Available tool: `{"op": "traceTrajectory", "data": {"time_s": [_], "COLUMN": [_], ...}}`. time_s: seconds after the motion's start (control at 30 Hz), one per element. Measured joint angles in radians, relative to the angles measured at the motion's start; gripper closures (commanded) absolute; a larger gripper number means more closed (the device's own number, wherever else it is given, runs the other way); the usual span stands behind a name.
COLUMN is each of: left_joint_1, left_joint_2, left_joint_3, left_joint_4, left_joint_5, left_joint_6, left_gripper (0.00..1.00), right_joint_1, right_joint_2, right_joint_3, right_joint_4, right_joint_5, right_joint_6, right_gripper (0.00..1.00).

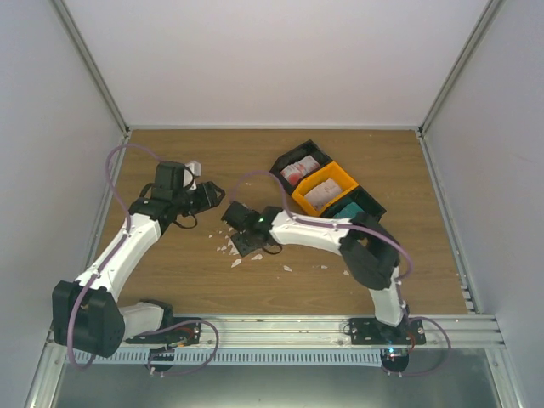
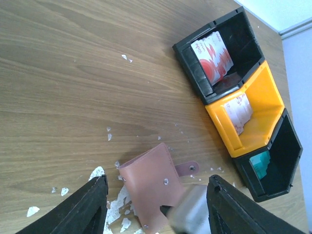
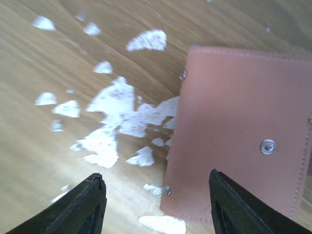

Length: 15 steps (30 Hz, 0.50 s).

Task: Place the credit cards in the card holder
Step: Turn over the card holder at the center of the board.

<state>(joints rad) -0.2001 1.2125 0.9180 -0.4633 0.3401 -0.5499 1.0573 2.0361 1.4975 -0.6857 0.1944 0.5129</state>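
Note:
The card holder (image 2: 146, 183) lies closed on the wood, salmon-pink, with its snap strap sticking out to the right. My left gripper (image 2: 156, 212) hovers to the left of it and further back, open and holding nothing. My right gripper (image 3: 158, 207) is open too, its right finger over the near-left corner of the card holder (image 3: 239, 126). In the left wrist view the right gripper (image 2: 187, 214) is a blur at the holder's lower right side. The credit cards stand in three bins: red-and-white cards (image 2: 214, 56), whitish cards (image 2: 239, 112) and teal cards (image 2: 261, 163). From above, the left gripper (image 1: 211, 197) and right gripper (image 1: 240, 223) sit close together.
White torn scraps (image 3: 114, 117) litter the wood left of the holder, and the scraps (image 1: 234, 253) also show from above. A black bin (image 1: 297, 163), an orange bin (image 1: 330, 189) and another black bin (image 1: 361, 204) stand in a row at the back right. Enclosure walls surround the table.

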Motion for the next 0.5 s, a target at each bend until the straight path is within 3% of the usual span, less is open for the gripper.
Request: {"op": "traceTrajectory", "data": {"time_s": [0.13, 0.3, 0.5], "left_joint_1": [0.014, 0.018, -0.005], "left_joint_2": [0.0, 0.001, 0.058], "left_joint_3": [-0.002, -0.057, -0.178], "left_joint_4": [0.003, 0.04, 0.118], "left_joint_5": [0.028, 0.096, 0.195], "left_joint_6": [0.0, -0.013, -0.047], "left_gripper": [0.42, 0.42, 0.42], "right_joint_1": [-0.051, -0.175, -0.359], "right_joint_2": [-0.168, -0.346, -0.385], "right_joint_3": [-0.122, -0.241, -0.389], "right_joint_4": [0.142, 0.274, 0.327], "right_joint_5": [-0.13, -0.184, -0.257], "right_joint_6": [-0.002, 0.0, -0.011], "right_gripper": [0.41, 0.42, 0.48]}}
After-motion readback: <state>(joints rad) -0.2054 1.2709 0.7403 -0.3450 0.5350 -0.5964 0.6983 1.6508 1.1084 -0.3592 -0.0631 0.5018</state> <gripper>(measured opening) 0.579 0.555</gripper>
